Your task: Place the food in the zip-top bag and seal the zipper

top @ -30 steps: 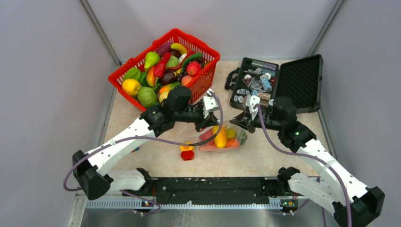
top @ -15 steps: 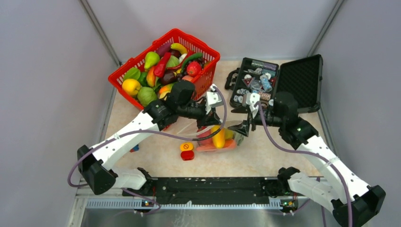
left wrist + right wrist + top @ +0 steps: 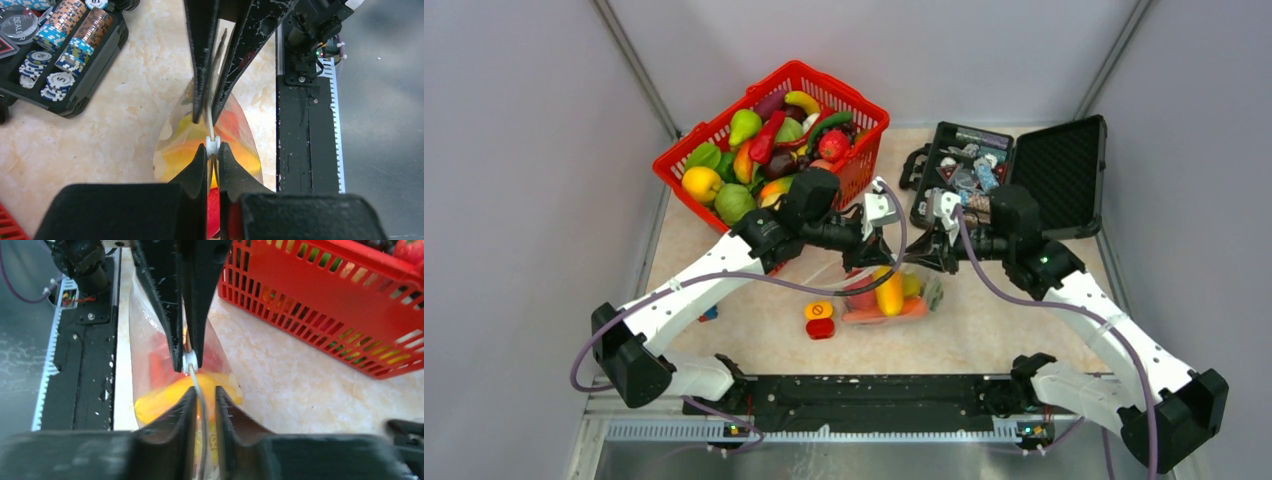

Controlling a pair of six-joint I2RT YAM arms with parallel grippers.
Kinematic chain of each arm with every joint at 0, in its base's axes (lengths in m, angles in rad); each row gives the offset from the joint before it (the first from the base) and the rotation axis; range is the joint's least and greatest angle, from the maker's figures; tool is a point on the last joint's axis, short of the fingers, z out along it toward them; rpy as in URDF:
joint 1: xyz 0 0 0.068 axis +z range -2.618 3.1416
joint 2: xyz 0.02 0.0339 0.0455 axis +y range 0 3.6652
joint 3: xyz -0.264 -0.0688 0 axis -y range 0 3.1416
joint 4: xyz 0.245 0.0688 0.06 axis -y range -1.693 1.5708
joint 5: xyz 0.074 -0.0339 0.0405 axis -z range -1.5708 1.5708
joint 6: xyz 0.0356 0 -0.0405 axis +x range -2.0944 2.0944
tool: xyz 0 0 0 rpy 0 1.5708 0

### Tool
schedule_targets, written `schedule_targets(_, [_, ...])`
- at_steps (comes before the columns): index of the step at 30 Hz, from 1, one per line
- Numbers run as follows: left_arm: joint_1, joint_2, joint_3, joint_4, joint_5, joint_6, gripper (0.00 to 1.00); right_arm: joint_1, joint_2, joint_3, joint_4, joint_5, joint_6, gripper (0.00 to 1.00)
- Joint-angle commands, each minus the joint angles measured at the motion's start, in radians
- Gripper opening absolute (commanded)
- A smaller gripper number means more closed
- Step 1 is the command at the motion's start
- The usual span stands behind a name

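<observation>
Bag (image 3: 914, 300) at the middle of the counter (image 3: 994, 320), food (image 3: 889, 290) inside. To seal it, hold the mouth taut and run the pinch straight along! Left end effector (image 3: 212, 148) pressed tight on the zipper (image 3: 211, 131). Right end effector (image 3: 204, 392) narrowed round it just beside; can't tell if it truly grips.

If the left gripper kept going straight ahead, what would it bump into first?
The right gripper. It points back at the left gripper along the bag's zipper, tips nearly meeting, though the exact gap is hard to judge.
</observation>
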Motion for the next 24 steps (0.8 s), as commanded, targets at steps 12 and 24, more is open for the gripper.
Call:
schedule_targets(12, [0.059,-0.154,-0.136,0.007,-0.092,-0.02,0.0,-0.004,-0.106,-0.09,0.113,0.245,0.076,0.0])
schedule_targets(24, [0.137,-0.261,-0.238,-0.071,-0.162,-0.01,0.0,-0.004,-0.155,-0.134,0.172,0.461,0.128,0.0])
